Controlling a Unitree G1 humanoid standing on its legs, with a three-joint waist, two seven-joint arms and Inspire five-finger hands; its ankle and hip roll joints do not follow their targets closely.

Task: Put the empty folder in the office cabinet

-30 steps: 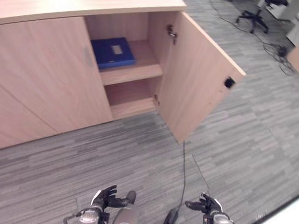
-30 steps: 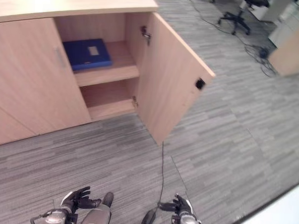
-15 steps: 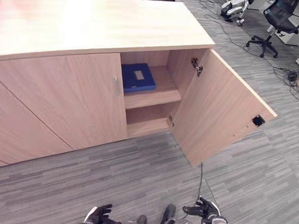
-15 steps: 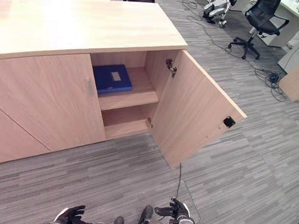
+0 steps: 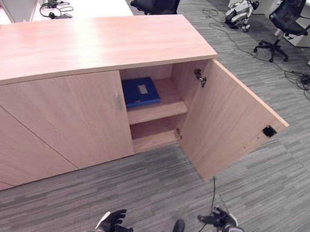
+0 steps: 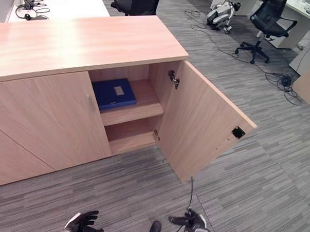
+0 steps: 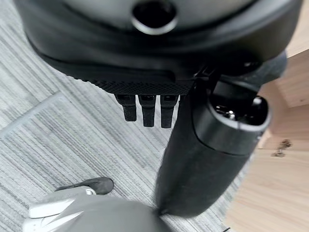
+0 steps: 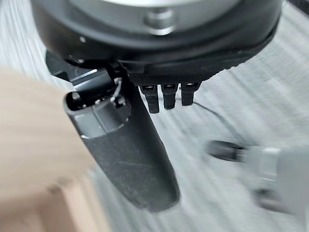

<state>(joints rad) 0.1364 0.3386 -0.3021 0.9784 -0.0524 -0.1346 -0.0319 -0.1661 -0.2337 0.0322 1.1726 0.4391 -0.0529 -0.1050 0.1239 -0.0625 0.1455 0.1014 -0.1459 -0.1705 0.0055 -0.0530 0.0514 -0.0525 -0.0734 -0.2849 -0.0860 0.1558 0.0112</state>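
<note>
Nearest, low in the eye views, both hands hang over the grey carpet [image 5: 157,193]. The left hand [image 5: 111,224] has its fingers spread and relaxed, nothing in them; its wrist view shows the same, the fingers [image 7: 147,108] straight and the thumb standing out beside them over bare carpet. The right hand [image 5: 220,220] is likewise loose and holds nothing (its wrist view shows straight fingers [image 8: 166,96] with floor past them and a blurred edge of pale wood to one side).

Beyond the hands stands the cabinet [image 5: 57,122], pale wood, its left door [image 5: 72,117] closed and its right door [image 5: 231,127] swung wide toward the robot's right, a small dark fitting near its outer edge. In the open compartment, the blue folder [image 5: 140,91] lies flat on the upper shelf [image 5: 166,103], toward the shelf's left side, with a pale label on its cover. The lower shelf [image 5: 151,136] shows bare wood.

Past the cabinet, a white tabletop [image 5: 85,2] carries a headset [image 5: 51,11]. Farther off stand black office chairs [image 5: 288,19] on the carpet, one of them right behind the cabinet.
</note>
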